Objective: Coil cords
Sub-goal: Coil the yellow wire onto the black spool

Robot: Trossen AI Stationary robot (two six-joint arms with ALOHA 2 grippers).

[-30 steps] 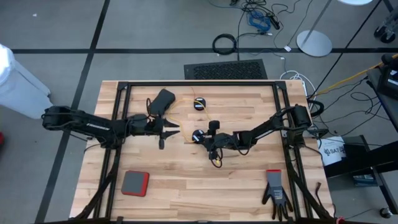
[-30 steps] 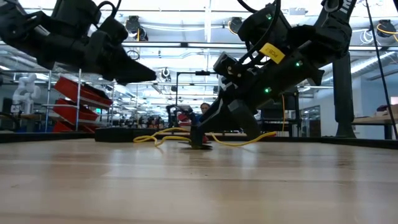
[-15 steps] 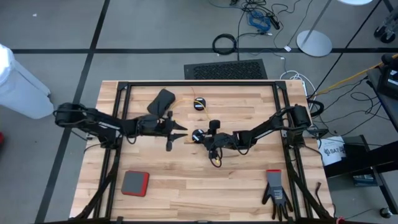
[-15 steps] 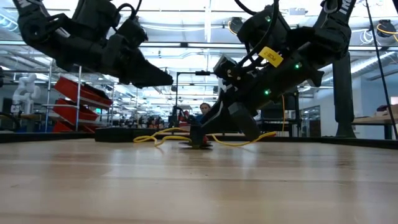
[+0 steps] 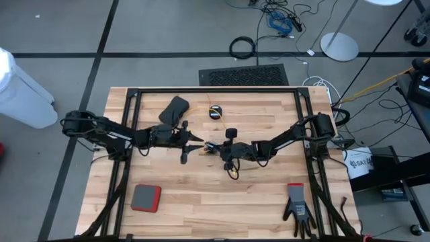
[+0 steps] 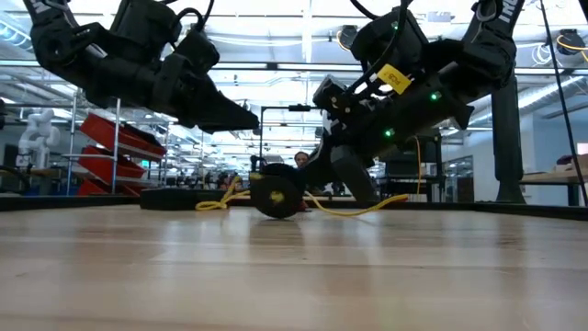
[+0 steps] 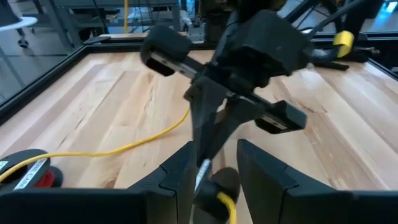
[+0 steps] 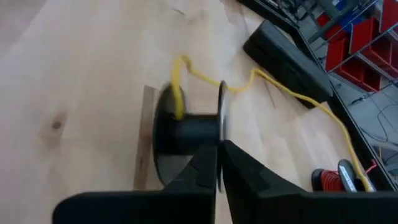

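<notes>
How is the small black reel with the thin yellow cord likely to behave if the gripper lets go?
The small black reel stands on its round rims, so it would probably roll. It looks light. The thin yellow cord lies slack and wavy, so it is likely floppy and would hardly restrain it.

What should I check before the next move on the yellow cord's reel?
1. Right gripper shut on the black reel: ok, jaws pinch its rim.
2. Reel tipped on edge above the table: ok, seen in the low view.
3. Yellow cord attached at the reel: ok, it runs from the hub across the wood.
4. Left gripper near the reel: ok, jaws parted, holding nothing visible.
5. Cord free of the dark pouch: cannot tell.
6. Second reel out of the way: ok, it lies apart, farther back.
</notes>
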